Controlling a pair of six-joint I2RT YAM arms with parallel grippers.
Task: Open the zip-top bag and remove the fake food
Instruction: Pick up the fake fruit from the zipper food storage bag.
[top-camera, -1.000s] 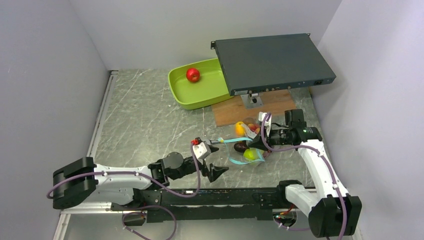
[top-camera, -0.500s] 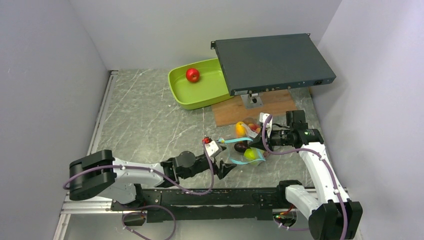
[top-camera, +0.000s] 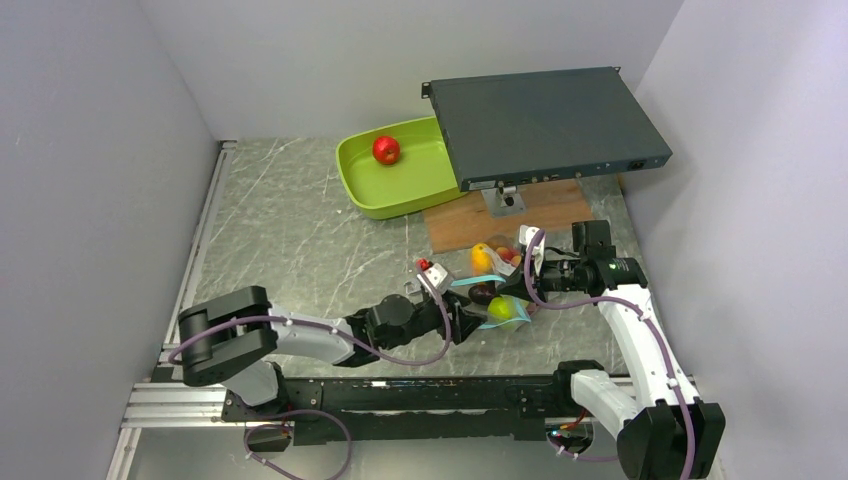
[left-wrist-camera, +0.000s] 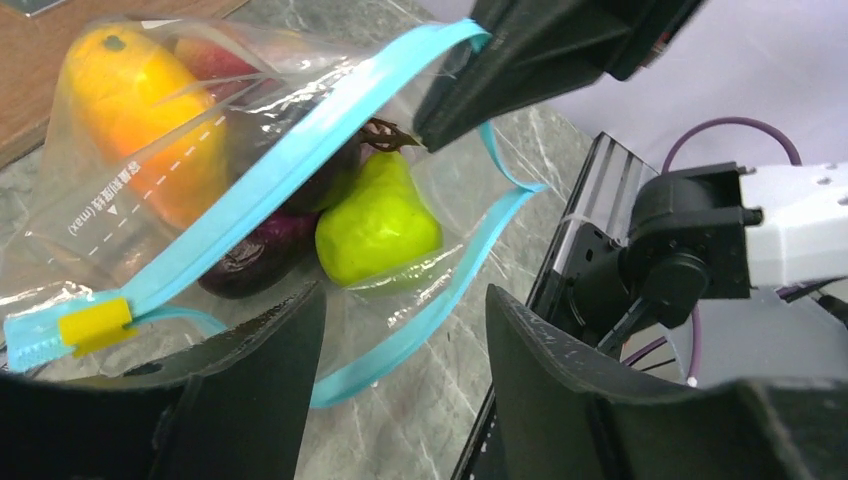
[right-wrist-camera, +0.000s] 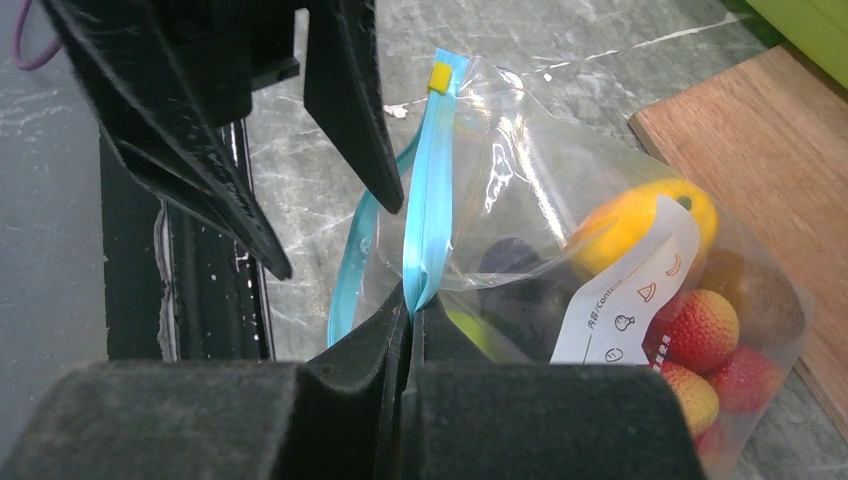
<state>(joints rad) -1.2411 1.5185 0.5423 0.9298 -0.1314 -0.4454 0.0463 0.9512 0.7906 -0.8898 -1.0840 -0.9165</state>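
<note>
The zip-top bag (right-wrist-camera: 520, 180) carries a white label (right-wrist-camera: 640, 270) toward 3 o'clock reading "Content" beside small pictograms; in the left wrist view, at 9 o'clock, inverted "(max)" runs along a dashed line (left-wrist-camera: 160, 165)

Lime-green tray (top-camera: 402, 188), dark flat box (top-camera: 540, 120), wooden board (top-camera: 458, 226), marbled table (top-camera: 290, 250)

Grey marble-look tabletop (top-camera: 300, 250). Got a lime-green plastic tray (top-camera: 410, 180) parked at 12 o'clock, a flat brown wooden board (top-camera: 470, 225) around 2, and a clear thin plastic zip-top bag (top-camera: 497, 300) slumped near 3, just beside that board.
</note>
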